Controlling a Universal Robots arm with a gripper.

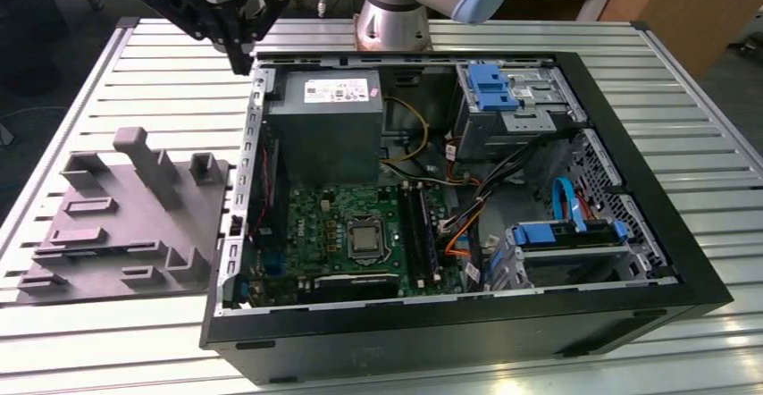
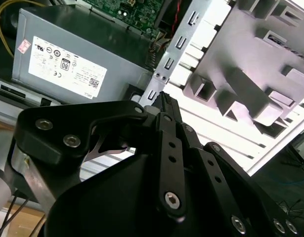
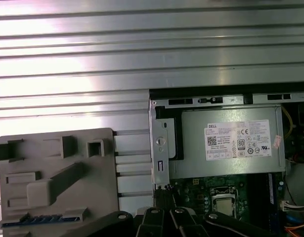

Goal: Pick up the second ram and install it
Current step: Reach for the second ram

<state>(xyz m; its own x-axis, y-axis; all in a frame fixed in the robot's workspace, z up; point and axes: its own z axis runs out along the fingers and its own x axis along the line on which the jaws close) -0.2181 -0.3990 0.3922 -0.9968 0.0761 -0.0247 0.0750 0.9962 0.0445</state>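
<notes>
An open black tower computer case lies on its side on a ribbed aluminium table. Nearest the exterior view is its exposed green motherboard, with dark memory slots just to the exterior view's right of the silver processor socket. On the exterior view's left, just beside the case, sits a grey plastic holder tray. In the first wrist view a slim dark-blue strip, judged to be the second ram, stands on its long edge in one of the tray's channels, untouched. Farther back inside the case stands the grey boxed power supply. Over the case's far left corner hangs the black gripper, its fingers pressed together on nothing visible, well apart from the stick. Two risks seem likely. A pinch off the stick's middle could tip it in its channel. The case's sheet-metal side wall, standing between tray and board, could catch a stick carried too low.
</notes>
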